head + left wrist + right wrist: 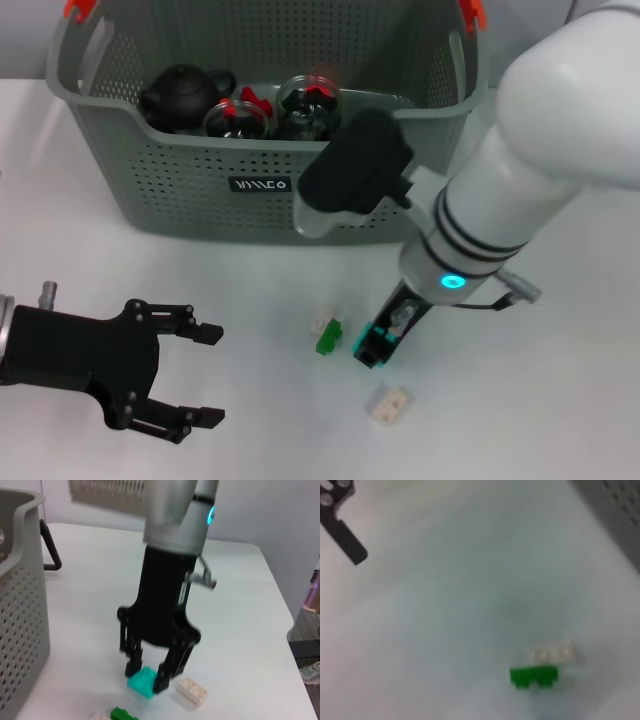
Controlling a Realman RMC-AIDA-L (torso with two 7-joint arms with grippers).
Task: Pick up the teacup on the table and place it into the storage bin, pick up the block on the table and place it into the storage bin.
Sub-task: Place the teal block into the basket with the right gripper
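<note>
The grey-green storage bin (180, 190) stands at the back of the table, and its wall also shows in the left wrist view (20, 605). Inside it, two clear glass teacups (237, 118) with red parts lie beside a black teapot (185, 92). My right gripper (372, 350) points down in front of the bin. In the left wrist view that gripper (147, 675) is shut on a teal block (141, 684) at table level. My left gripper (212, 373) hovers open and empty at the near left.
A green block (328, 340) and a white block (324, 320) lie together just left of the right gripper. The right wrist view shows the same green block (535, 676) and white block (552, 651). A cream block (388, 403) lies nearer the front.
</note>
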